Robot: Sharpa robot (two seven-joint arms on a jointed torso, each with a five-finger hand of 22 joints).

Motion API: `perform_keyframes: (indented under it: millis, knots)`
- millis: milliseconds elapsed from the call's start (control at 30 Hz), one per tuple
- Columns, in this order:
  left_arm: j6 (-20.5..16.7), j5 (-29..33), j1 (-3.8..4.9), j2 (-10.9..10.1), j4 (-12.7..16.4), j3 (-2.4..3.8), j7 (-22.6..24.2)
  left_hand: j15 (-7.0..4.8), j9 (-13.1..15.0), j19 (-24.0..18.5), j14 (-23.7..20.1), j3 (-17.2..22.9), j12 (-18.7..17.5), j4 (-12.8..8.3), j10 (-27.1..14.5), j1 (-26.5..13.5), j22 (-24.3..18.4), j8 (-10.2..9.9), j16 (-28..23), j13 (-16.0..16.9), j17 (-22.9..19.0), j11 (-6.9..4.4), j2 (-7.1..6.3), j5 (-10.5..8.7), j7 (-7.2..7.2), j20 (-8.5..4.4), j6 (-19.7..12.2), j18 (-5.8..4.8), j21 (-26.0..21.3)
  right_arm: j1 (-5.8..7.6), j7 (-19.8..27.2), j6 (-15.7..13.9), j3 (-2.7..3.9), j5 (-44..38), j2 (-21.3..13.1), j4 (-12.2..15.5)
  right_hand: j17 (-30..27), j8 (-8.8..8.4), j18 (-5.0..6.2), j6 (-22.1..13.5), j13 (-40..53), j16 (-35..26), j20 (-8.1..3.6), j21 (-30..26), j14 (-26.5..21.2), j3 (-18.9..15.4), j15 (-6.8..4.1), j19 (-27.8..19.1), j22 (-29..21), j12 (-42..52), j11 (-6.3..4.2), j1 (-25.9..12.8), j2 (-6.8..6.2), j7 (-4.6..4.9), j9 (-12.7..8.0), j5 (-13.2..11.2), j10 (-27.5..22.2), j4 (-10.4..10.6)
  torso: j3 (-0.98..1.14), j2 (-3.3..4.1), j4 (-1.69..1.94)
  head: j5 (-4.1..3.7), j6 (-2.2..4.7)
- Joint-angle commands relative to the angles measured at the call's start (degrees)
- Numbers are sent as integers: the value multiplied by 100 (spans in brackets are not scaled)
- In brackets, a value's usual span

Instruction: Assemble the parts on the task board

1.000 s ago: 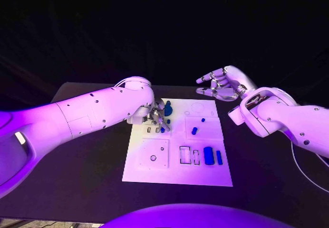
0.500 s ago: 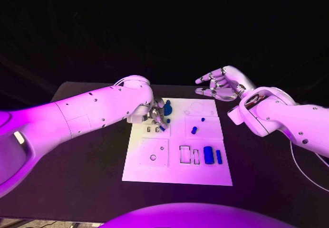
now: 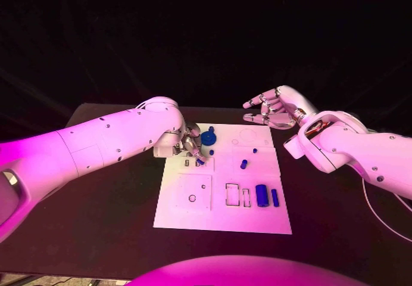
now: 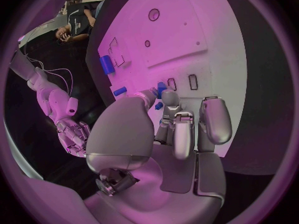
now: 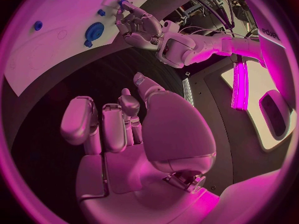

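Fingers of my left hand (image 3: 194, 147) reach down onto the task board (image 3: 184, 215) near its far left corner, pinching a small blue part (image 4: 161, 88) at their tips, beside the round blue part (image 3: 209, 139). Over the board's far right corner my right hand (image 3: 276, 108) hovers above the table (image 3: 103, 226), fingers loosely curled and apart, holding nothing. More blue parts (image 3: 261, 195) lie toward the board's near right edge.

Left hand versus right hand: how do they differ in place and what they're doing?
The left hand is down on the task board, fingertips at a small blue part; the right hand is raised beyond the board's far edge, holding nothing. Both are silver, with curled fingers.
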Motion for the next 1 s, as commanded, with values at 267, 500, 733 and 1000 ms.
perform_keyframes:
  millis: [267,500,733,1000]
  knots:
    - [-1627,732,-18,-556,640,0,-274,0,299,24,602,1324,-66,-1010,61,-312,21,195,17,-129,1510,-40,-192,162,-59,-16,11,-45,-35,-8,21,134,3,-4,-38,-2,-8,-13,87,-16,-8,-26,17,-22,241,-38,38,-17,-5,-32,-2,15,27,10,-7,19,-44,-9,48,-48,66,-11,-13]
    - [-2443,197,-245,-758,991,-7,-210,-56,356,83,602,1658,-112,-1111,206,-577,102,324,17,-219,1510,-95,-403,428,-119,-67,86,-63,15,-8,14,134,3,-1,-75,-16,-7,-15,88,-20,-10,-27,18,-27,242,-47,40,-18,-11,-34,0,11,26,11,-8,11,-46,-5,59,-94,143,-42,-54]
    - [-2603,-66,-379,-791,1109,-8,-326,-80,363,133,602,1729,-18,-1111,336,-701,185,363,17,-121,1510,-125,-436,430,-151,-89,138,-83,80,-8,13,145,3,3,-84,-22,-7,-15,88,-20,-10,-27,18,-27,242,-47,40,-18,-11,-34,0,11,26,11,-8,11,-46,-5,66,-117,148,-34,-63]
    - [-2383,-245,-437,-728,1091,-8,-421,-108,361,208,602,1744,74,-1130,464,-802,319,391,17,-27,1510,-159,-459,425,-191,-113,208,-115,191,-8,5,167,3,7,-82,-28,-6,-16,88,-21,-10,-27,18,-27,243,-53,41,-17,-10,-34,0,5,28,13,-9,9,-46,1,64,-102,154,-28,-32]
